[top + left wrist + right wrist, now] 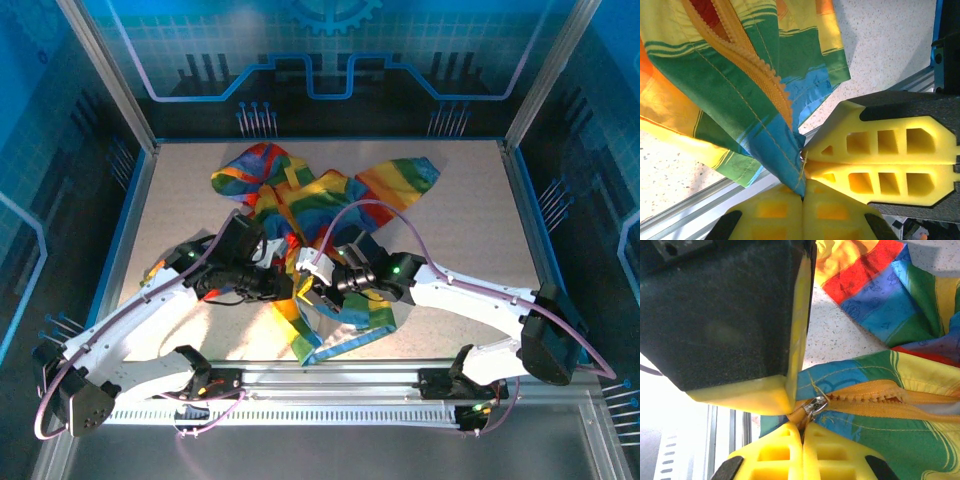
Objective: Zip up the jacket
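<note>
Your left gripper [802, 200] pinches the hem [788, 167] of the jacket [725, 85] taut so your right gripper [802, 434], clamped on the zipper pull [816, 405], can slide it.

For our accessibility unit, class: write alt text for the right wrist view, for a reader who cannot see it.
The right gripper is shut on the bottom end of the orange zipper, at its metal slider, on a rainbow-striped jacket. The left gripper pinches the blue hem beside it, over a speckled table.
</note>
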